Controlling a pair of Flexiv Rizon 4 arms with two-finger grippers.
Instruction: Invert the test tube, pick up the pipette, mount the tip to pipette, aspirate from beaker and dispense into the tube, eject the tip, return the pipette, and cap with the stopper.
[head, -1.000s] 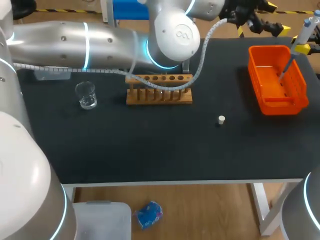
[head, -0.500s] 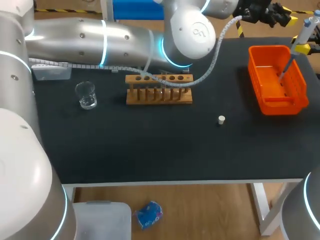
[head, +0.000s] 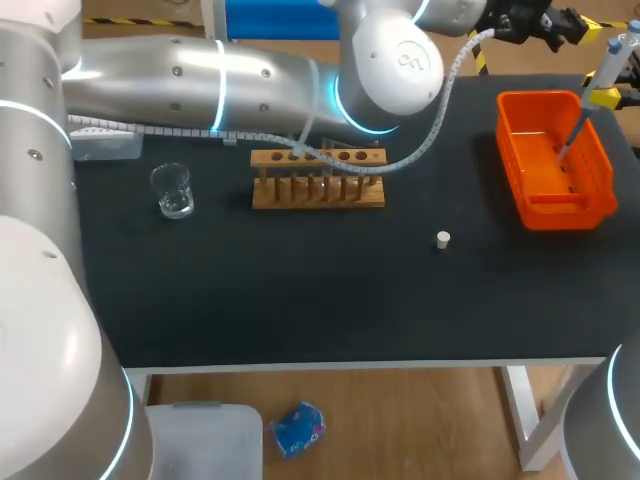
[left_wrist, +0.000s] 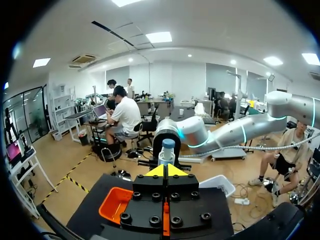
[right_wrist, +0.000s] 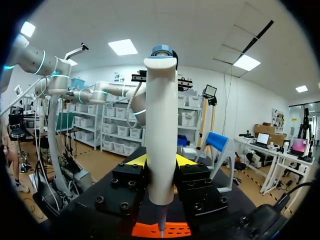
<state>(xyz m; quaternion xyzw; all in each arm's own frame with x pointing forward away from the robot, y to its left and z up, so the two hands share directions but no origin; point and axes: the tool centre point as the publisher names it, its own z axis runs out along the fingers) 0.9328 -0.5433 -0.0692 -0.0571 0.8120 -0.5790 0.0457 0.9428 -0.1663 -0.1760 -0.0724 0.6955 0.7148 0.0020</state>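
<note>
Pipette (head: 607, 62) over orange basket (head: 511, 160)

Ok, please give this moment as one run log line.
right hand: shut on pipette over basket | left hand: shut, empty, pipette ahead | beaker, rack, stopper: on table

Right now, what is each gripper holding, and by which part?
The right gripper is shut on the pipette, clamping the lower part of its white body. The left gripper is shut and holds nothing.

You are seeing a black bench (head: 300, 300), an orange basket (head: 566, 211), a white, blue-capped pipette (right_wrist: 161, 125), a tan rack (head: 318, 192) and a white stopper (head: 443, 239).
</note>
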